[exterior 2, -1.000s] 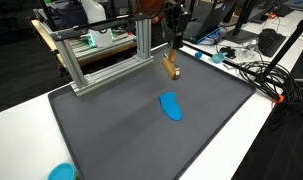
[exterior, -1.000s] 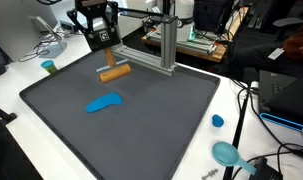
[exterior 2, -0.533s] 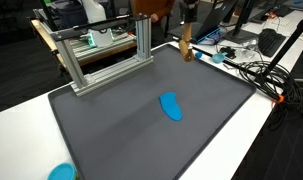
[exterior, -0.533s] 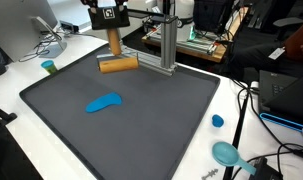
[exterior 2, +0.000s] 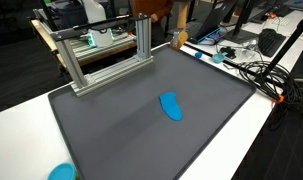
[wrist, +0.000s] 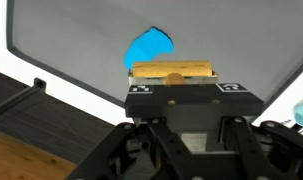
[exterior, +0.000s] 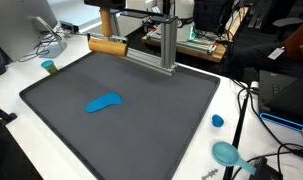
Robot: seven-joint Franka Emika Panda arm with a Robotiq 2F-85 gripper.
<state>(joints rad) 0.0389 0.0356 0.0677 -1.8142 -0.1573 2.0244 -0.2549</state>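
The gripper [wrist: 177, 86] has its jaws pinched on a wooden tool [wrist: 173, 71], whose crossbar lies straight across the wrist view. In an exterior view the wooden tool [exterior: 107, 43] hangs above the far edge of the grey mat [exterior: 151, 115], beside the aluminium frame [exterior: 167, 40]. A blue object [exterior: 104, 102] lies on the mat, well apart.

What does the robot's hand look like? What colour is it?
In the wrist view the gripper is black all over and built from chunky, blocky parts. A wide flat bar runs across it. On the bar are two small white square labels with dark marks too small to read. Nearer the camera are angular black linkage pieces with gaps between them.
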